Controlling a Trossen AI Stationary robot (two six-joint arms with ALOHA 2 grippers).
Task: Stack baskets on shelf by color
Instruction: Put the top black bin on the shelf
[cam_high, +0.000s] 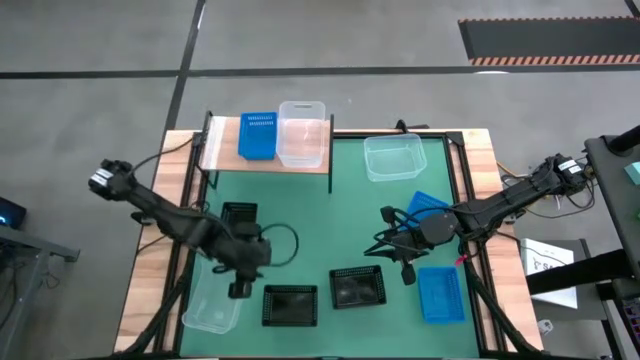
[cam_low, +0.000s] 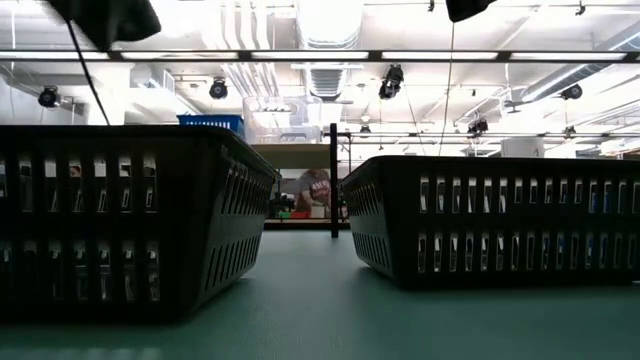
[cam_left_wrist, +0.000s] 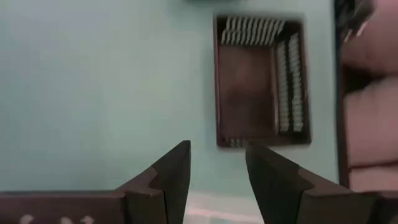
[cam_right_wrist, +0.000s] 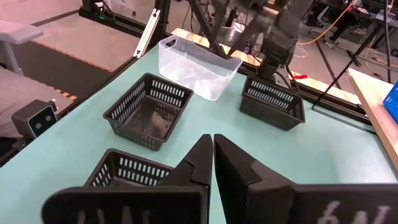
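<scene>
While open, left end effector (cam_high: 240, 289) beside clear basket (cam_high: 212, 308)

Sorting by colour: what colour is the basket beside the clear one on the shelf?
Bright blue basket, clearest in the high view.

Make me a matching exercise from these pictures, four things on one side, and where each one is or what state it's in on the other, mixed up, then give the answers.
Things:
1. blue basket beside a clear one
2. clear basket near the left arm
3. right gripper
4. left gripper

Place or state:
A. shut
B. on the shelf
C. open, holding nothing
D. on the green mat, front left corner

Pairs: 1-B, 2-D, 3-A, 4-C
</scene>
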